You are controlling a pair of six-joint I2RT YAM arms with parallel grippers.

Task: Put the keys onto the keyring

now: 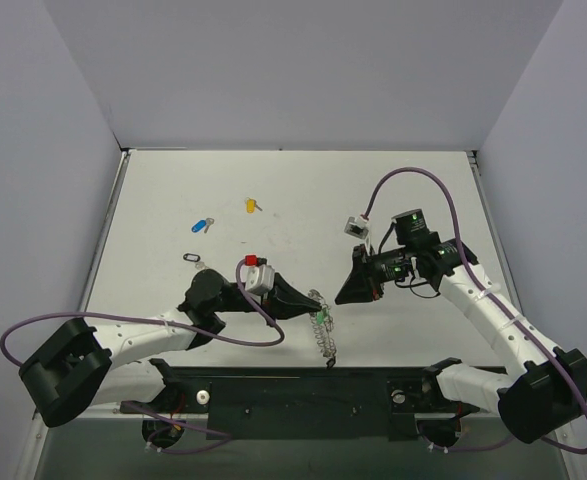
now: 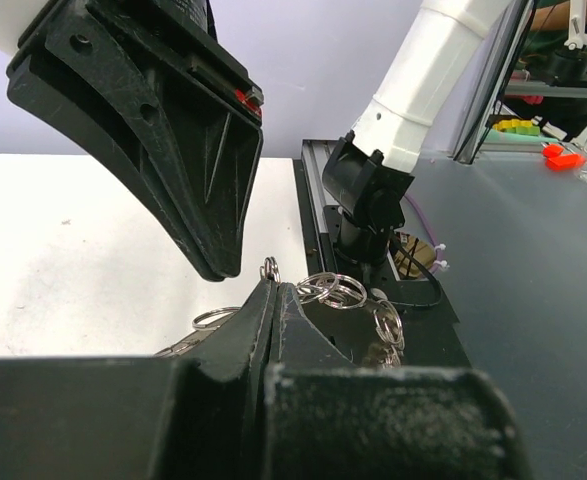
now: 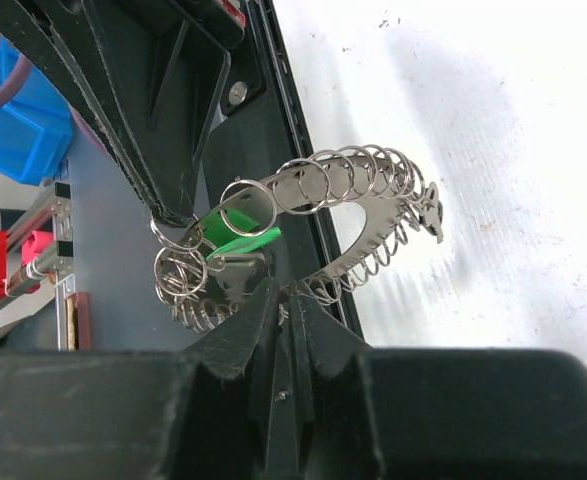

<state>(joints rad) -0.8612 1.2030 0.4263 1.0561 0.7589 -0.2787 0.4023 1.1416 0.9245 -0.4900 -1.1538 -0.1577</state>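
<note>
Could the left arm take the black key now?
Probably not: the left gripper is shut on the keyring. The black key itself lies uncovered beside that arm.

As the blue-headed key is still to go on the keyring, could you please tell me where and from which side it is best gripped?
Grip the blue-headed key by its plastic head, the bulkier end, probably from straight above: it lies flat on the table, blade pointing far-right, with nothing touching it. Close across the head's narrow width.
</note>
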